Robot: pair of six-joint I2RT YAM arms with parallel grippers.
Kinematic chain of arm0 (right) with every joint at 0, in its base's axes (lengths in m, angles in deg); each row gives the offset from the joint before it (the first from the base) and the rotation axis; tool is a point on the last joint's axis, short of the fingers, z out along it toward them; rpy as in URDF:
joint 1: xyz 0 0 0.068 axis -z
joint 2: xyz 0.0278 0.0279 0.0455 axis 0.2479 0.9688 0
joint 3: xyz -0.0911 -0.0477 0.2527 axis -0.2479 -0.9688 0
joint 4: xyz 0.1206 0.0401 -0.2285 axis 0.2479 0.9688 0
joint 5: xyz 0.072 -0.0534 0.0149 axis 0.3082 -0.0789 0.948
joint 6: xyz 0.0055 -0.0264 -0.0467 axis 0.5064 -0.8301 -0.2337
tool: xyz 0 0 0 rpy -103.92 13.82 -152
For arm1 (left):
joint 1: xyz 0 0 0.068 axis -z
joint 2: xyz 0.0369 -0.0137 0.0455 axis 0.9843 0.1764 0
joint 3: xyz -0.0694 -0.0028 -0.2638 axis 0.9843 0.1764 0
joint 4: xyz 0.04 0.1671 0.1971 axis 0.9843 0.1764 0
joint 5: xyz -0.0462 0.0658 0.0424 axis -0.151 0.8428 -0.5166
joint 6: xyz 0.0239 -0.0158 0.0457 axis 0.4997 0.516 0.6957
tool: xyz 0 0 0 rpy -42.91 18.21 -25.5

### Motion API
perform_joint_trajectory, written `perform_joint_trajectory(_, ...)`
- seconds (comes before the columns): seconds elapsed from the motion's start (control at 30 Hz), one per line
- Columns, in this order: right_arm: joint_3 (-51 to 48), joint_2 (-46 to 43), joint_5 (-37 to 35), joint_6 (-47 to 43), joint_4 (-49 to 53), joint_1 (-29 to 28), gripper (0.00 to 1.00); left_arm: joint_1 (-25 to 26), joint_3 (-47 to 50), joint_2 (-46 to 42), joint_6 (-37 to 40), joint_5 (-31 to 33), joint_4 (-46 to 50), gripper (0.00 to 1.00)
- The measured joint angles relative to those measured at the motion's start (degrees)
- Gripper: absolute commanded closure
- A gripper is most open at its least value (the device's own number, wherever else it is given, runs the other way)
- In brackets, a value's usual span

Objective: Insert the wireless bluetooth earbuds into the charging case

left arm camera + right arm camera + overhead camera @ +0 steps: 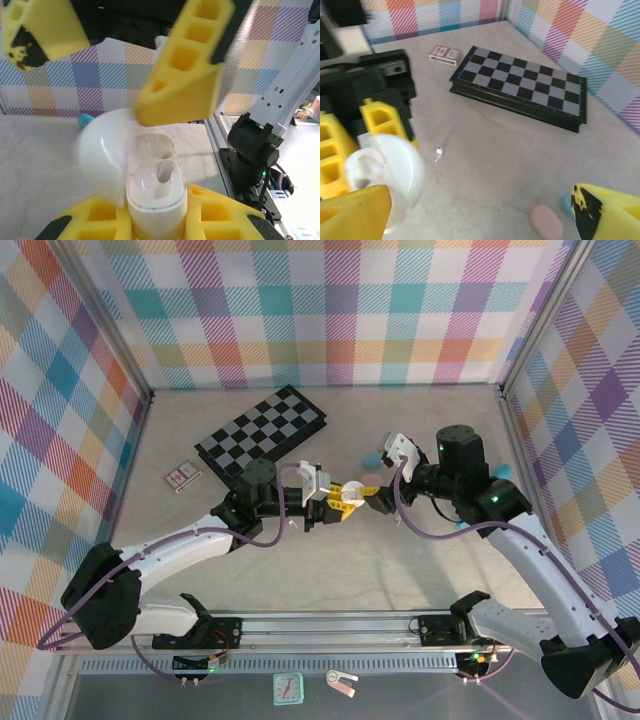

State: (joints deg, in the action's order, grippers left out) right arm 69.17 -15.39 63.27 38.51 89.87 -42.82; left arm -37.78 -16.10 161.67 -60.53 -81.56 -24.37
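A white charging case [155, 185] stands upright in my left gripper [157, 220], which is shut on its lower body. Its lid [100, 150] hangs open to the left. One socket looks hollow; the other holds something glossy that I cannot make out. Just above the case, my right gripper [480, 220] is open, its yellow fingers [185, 75] spread wide with nothing between them. One white earbud [438, 152] lies on the table below, beside the left gripper. In the top view both grippers meet mid-table, the left gripper [325, 502] facing the right gripper [362, 492].
A pink case [546, 222] and a teal case [567, 206] lie on the table under the right gripper. A folded chessboard [520, 87] lies at the back, with a small card box [445, 54] to its left. Plaid walls enclose the table.
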Motion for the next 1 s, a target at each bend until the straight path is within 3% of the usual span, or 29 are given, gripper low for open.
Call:
perform_joint_trajectory(0.3,-0.24,-1.55,-1.25,1.7,-1.53,0.0,0.04,0.0,0.9,-0.59,0.63,0.57,-1.18,0.88)
perform_joint_trajectory(0.47,-5.51,-8.26,-0.37,3.76,-6.32,0.83,0.01,-0.37,2.47,-0.57,0.61,1.03,-2.82,0.88)
perform_joint_trajectory(0.7,-14.75,-13.14,-0.66,14.27,-11.28,10.8,0.01,-1.11,3.58,-0.66,1.88,1.88,-3.61,0.89)
perform_joint_trajectory(0.83,-17.33,-9.27,-4.22,24.59,-9.75,15.21,0.06,-1.27,4.31,-1.62,2.97,2.03,-3.56,0.88)
perform_joint_trajectory(1.0,-15.41,3.15,-8.31,34.49,-2.8,16.85,0.07,-1.33,4.74,-2.95,3.67,2.05,-3.32,0.89)
